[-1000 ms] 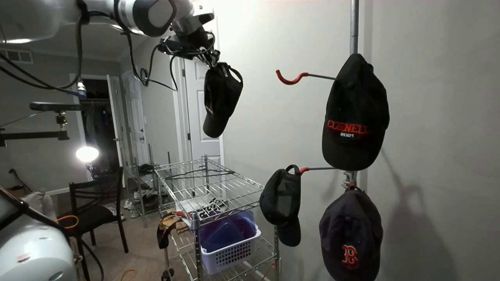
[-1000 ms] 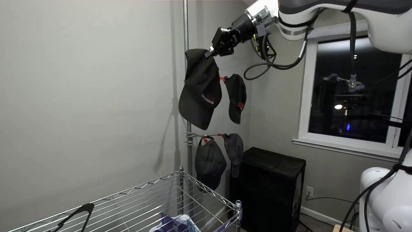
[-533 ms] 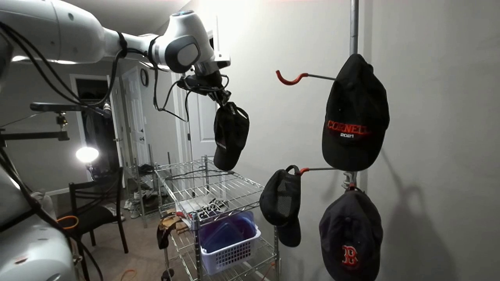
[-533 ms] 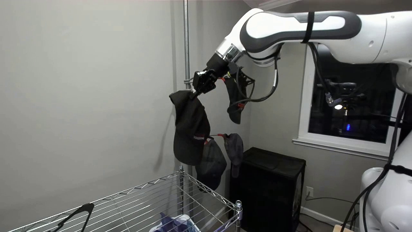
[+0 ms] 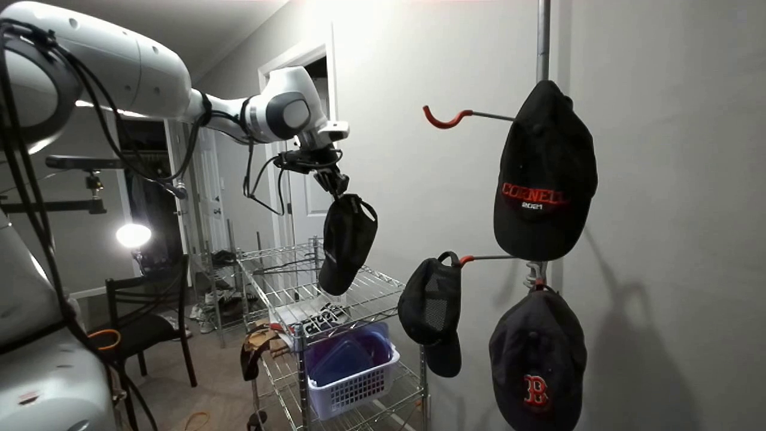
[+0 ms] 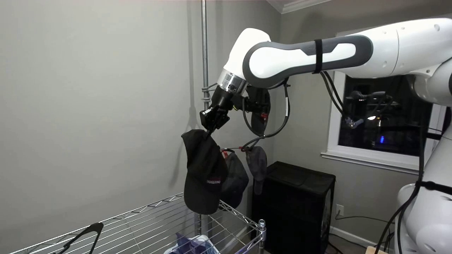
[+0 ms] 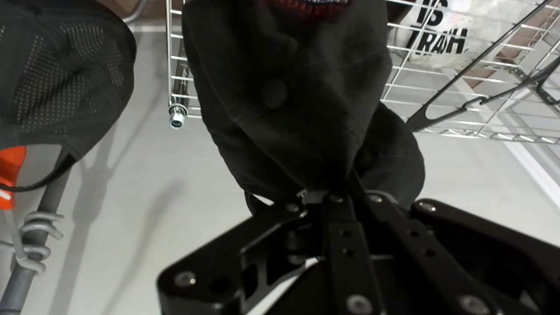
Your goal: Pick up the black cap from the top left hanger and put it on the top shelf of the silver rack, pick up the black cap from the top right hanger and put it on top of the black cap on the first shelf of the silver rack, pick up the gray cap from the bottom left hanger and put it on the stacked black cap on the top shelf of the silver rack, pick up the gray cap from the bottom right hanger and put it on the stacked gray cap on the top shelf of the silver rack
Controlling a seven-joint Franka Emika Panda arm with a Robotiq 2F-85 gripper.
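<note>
Whole job is prob. sitting at under a quarter done. Silver rack [image 5: 303,377] is standing by the wall [image 6: 106,106]; its top shelf [image 6: 141,225] is serving as drop spot for all 4 caps, w/ 0 of 4 resting there afaict. A black clothes hanger [image 6: 94,227] is lying on that shelf, & might be getting in the way of a flat stack.

Caps, bigger first: top-R black cap [image 5: 544,161], w/ red CORNELL lettering, is hanging up high, untouched. Bottom-R gray cap [image 5: 537,347], w/ a red B, is hanging under it. Bottom-L gray cap [image 5: 426,311], mesh-backed & looking near-black here, is hanging off to the L. So 3 pick-&-stack rounds are remaining, w/ the top-R one coming next per the task.

Top-L black cap [image 6: 206,162], the 1 in play, is dangling brim-down, prob. over the shelf's wall-side corner; can't tell whether the brim is touching wire. Place no. 1 is prob. being lined up, w/ lowering & release remaining.

Claw [image 6: 208,133] is sitting narrow, jaws drawn tog. & holding that cap, pinching fabric near its strap hole. Top-L hanger [image 5: 446,123] is poking out w/ its red hook showing, cap off it, so pick no. 1 is counting as done.
</note>
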